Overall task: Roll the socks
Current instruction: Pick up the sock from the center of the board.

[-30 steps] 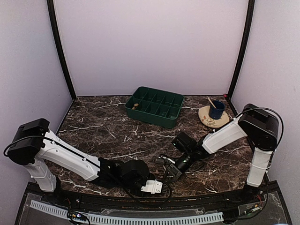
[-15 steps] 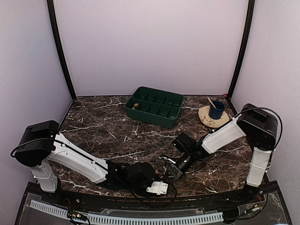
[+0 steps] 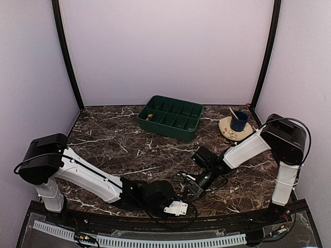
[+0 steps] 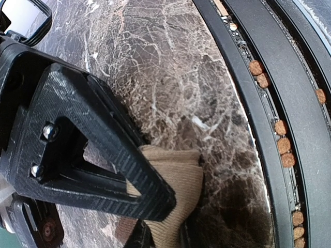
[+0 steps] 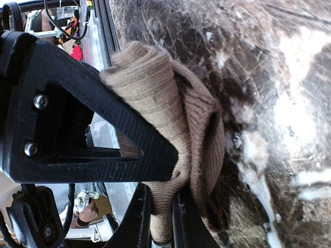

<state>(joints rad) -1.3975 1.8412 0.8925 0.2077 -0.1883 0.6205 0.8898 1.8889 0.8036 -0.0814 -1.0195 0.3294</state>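
In the right wrist view the socks show as a rolled tan sock (image 5: 150,88) wrapped by a darker brown sock (image 5: 204,134), resting on the marble table (image 5: 289,62). My right gripper (image 5: 162,206) is shut on the roll's fabric. The left wrist view has a flat tan sock end (image 4: 178,181) lying near the table's front edge, pinched between the jaws of my left gripper (image 4: 163,227). From above, the left gripper (image 3: 181,200) and right gripper (image 3: 194,188) meet tip to tip at the front centre, and the arms hide the socks.
A green compartment tray (image 3: 170,118) stands at the back centre. A plate (image 3: 228,132) with a blue cup (image 3: 239,121) sits at the back right. The black front rail (image 4: 269,103) runs just beside the left gripper.
My left arm has slid right along the front edge toward the right gripper, and its jaws have narrowed onto the tan sock end. The right arm has stayed put.
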